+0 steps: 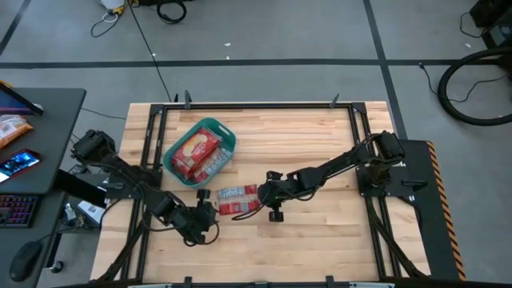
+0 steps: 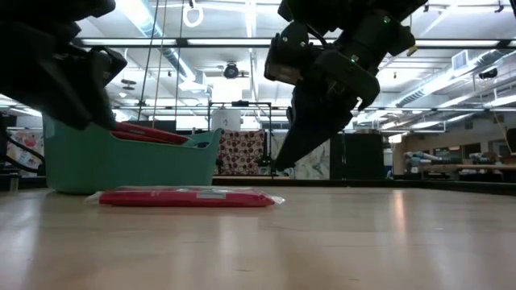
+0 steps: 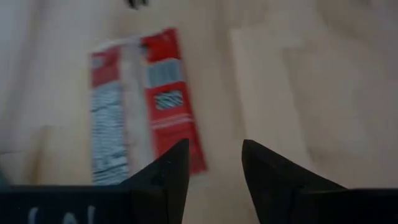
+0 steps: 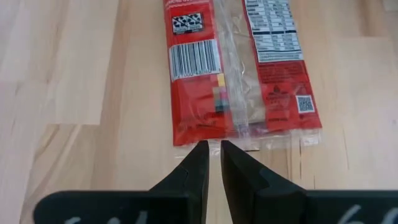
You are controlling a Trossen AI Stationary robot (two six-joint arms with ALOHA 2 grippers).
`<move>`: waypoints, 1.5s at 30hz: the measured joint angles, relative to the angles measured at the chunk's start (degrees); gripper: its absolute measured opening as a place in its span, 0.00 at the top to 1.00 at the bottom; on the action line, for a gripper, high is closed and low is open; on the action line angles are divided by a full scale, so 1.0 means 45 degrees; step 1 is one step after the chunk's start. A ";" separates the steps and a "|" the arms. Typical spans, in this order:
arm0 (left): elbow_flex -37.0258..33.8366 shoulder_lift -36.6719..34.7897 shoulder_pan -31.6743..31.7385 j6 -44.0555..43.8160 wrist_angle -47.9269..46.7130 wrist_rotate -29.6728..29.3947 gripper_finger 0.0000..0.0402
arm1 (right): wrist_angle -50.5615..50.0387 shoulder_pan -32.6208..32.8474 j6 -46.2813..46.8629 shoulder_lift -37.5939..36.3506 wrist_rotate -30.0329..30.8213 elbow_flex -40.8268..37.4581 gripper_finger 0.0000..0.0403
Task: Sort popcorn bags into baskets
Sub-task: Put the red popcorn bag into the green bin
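From above, the teal basket (image 1: 199, 151) sits toward the left of the desk (image 1: 320, 136), already loaded with several popcorn bags (image 1: 195, 150). One loose bag (image 1: 238, 201) lies flat in front of it, and both arms close on it: the left hand (image 1: 210, 210) just beside its left end, the right hand (image 1: 258, 192) at its right end.

At desk level, that bag (image 2: 185, 197) lies flat on the wood, clear of the basket (image 2: 121, 161) behind it, with the right hand (image 2: 282, 165) tilted down above its near end, not touching.

The left wrist camera shows the left hand (image 3: 214, 168) with fingers apart, the bag (image 3: 146, 106) lying just ahead of them.

On the right wrist camera, the right hand (image 4: 211, 155) has its fingers nearly together, empty, tips at the bag's (image 4: 239, 68) sealed edge. My read: it's hovering above the packet's end rather than grasping.
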 joint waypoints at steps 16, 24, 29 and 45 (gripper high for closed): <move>0.0000 0.0000 0.0141 -0.0014 0.0304 -0.1034 0.32 | -0.1045 0.0121 0.0266 0.0000 0.0000 -0.0005 0.88; 0.0000 0.0000 -0.0497 0.1490 0.1118 -0.2066 0.32 | -0.1128 0.0121 0.0460 0.0000 0.0287 -0.0005 0.88; 0.0009 0.0068 -0.0724 0.1593 0.1271 -0.2432 0.32 | -0.1209 0.0121 0.0465 0.0000 0.0291 -0.0005 0.88; 0.2897 0.4083 -0.0307 0.2063 -0.0815 -0.2461 0.42 | -0.2178 0.0060 0.0623 -0.0015 0.0335 -0.0005 0.88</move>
